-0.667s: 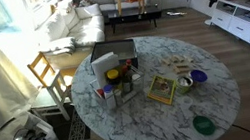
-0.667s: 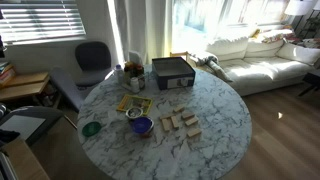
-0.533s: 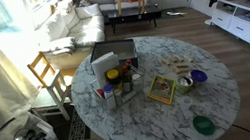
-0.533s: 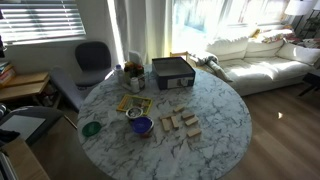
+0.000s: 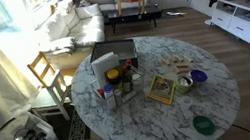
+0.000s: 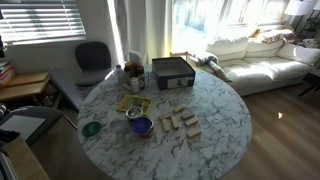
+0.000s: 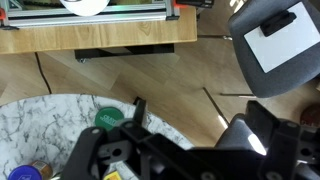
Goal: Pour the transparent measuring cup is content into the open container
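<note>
The transparent measuring cup (image 5: 182, 84) stands on the round marble table (image 5: 153, 121) between a yellow book and a blue-lidded jar; it also shows in an exterior view (image 6: 134, 113). The open container is a dark box with its top open (image 5: 113, 55), at the table's far side (image 6: 172, 72). My gripper (image 7: 195, 118) shows only in the wrist view, high above the table's edge and the wooden floor. Its jaws stand wide apart with nothing between them. The cup and the box are outside the wrist view.
A green lid (image 7: 109, 117) lies near the table's edge (image 5: 204, 124). A blue-lidded jar (image 6: 142, 126), wooden blocks (image 6: 180, 122), a yellow book (image 5: 162, 89) and bottles (image 5: 115, 82) are on the table. A grey chair (image 7: 275, 40) and a wooden desk (image 7: 90, 35) stand nearby.
</note>
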